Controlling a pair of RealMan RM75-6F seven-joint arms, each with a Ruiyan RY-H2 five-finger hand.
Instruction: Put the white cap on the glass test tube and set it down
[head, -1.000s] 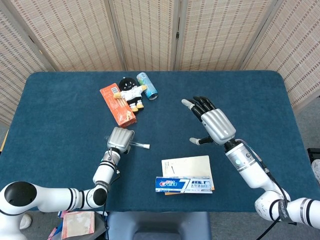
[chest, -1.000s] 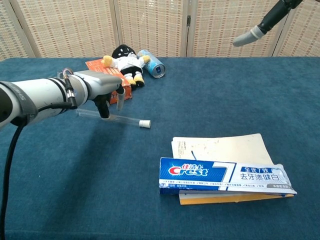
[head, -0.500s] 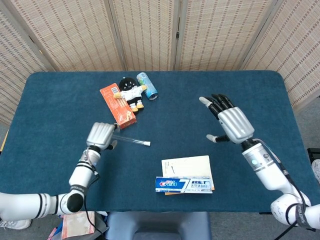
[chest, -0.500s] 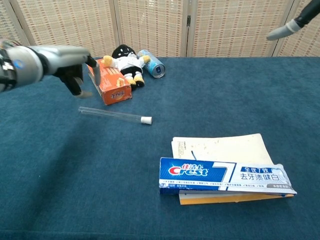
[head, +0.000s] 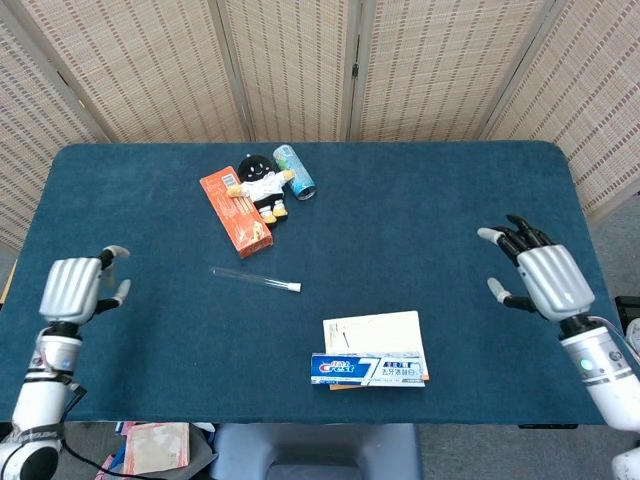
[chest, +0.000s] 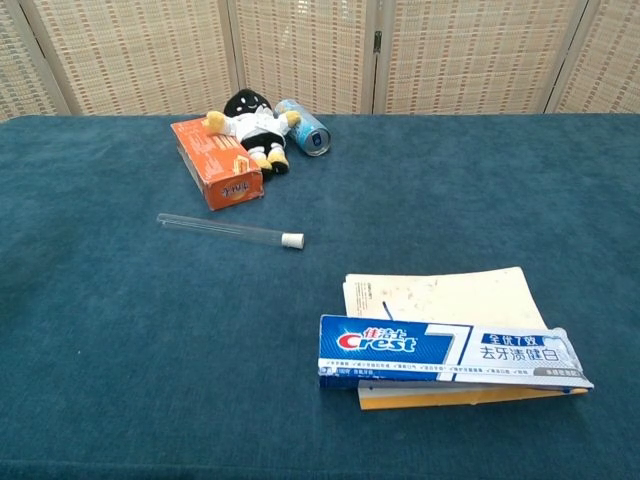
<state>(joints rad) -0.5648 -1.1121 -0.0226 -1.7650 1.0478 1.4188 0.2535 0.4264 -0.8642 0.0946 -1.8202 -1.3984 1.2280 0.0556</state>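
Note:
The glass test tube (head: 252, 279) (chest: 222, 230) lies flat on the blue table, with the white cap (head: 296, 288) (chest: 292, 240) fitted on its right end. Nothing touches it. My left hand (head: 74, 286) hovers at the table's left edge, far from the tube, its fingers loosely apart and holding nothing. My right hand (head: 541, 275) hangs over the right edge, fingers spread and empty. Neither hand shows in the chest view.
An orange box (head: 236, 210) (chest: 217, 162), a small plush doll (head: 260, 186) (chest: 248, 123) and a blue can (head: 295, 171) (chest: 303, 126) lie behind the tube. A Crest toothpaste box (head: 368, 368) (chest: 452, 353) rests on a notebook (head: 372, 331) (chest: 444, 298) at the front.
My left hand let go of the tube and drew back to the left edge. My right hand pulled away to the right edge. The capped tube stays lying on the table.

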